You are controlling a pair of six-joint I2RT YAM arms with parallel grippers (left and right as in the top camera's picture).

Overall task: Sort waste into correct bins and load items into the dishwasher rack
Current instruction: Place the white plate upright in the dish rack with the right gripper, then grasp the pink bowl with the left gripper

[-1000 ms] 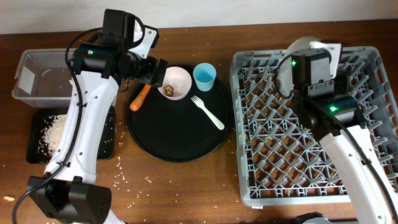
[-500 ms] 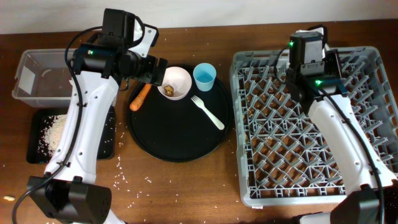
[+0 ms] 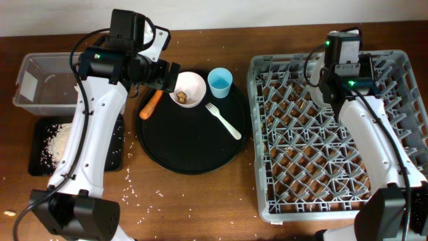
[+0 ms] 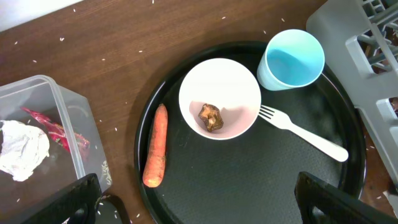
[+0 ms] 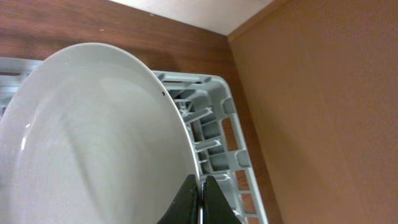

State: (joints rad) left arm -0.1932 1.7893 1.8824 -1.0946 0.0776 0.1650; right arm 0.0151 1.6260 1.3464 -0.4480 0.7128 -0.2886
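table (image 4: 93,50): dark wood, grain is seen, faint sheen
rack (image 3: 301,174): grey plastic, matt
round tray (image 4: 249,180): black, smooth, light is reflected dully
tub (image 4: 84,146): clear plastic, smooth
napkin (image 4: 22,149): white paper, crumpled
wrapper (image 4: 56,127): red, shiny, creased
fork (image 4: 305,134): white plastic, smooth
cup (image 4: 292,59): light blue plastic, smooth
small bowl (image 4: 233,87): white, smooth, slight gloss
large bowl (image 5: 93,143): pale, glossy, highlights are seen
carrot (image 4: 155,146): orange skin, dull

A large round black tray (image 3: 194,144) lies on the brown wooden worktop (image 3: 200,201). Behind the tray, a pale wall (image 3: 267,10) borders the worktop's far edge.
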